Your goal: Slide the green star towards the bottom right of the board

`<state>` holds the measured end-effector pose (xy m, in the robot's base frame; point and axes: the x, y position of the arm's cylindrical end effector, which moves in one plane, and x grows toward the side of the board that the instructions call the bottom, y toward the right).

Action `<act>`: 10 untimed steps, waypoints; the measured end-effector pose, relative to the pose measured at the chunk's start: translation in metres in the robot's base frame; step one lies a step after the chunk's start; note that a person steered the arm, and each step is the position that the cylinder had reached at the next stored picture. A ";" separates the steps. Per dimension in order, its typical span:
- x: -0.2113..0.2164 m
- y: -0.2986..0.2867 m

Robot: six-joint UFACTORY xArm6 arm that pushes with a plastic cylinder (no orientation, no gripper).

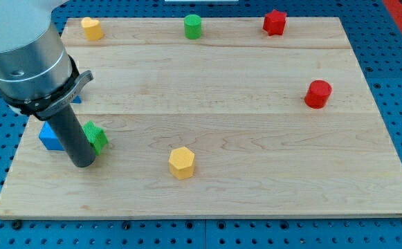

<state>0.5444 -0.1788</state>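
Observation:
The green star [96,136] lies near the board's left edge, partly hidden behind my rod. My tip [83,164] rests on the board just below and left of the star, touching or almost touching it. A blue block [49,136] sits right behind the rod, at the view's left of the star; its shape is partly hidden.
A yellow hexagon block [182,162] lies at the bottom middle. A red cylinder [318,94] is at the right. Along the top edge stand a yellow block [92,28], a green cylinder [193,26] and a red star [275,22]. The wooden board [256,138] lies on a blue perforated table.

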 end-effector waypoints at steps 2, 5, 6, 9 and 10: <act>-0.054 -0.038; -0.044 -0.054; -0.025 -0.004; -0.066 0.092; -0.045 0.067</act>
<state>0.4993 -0.1122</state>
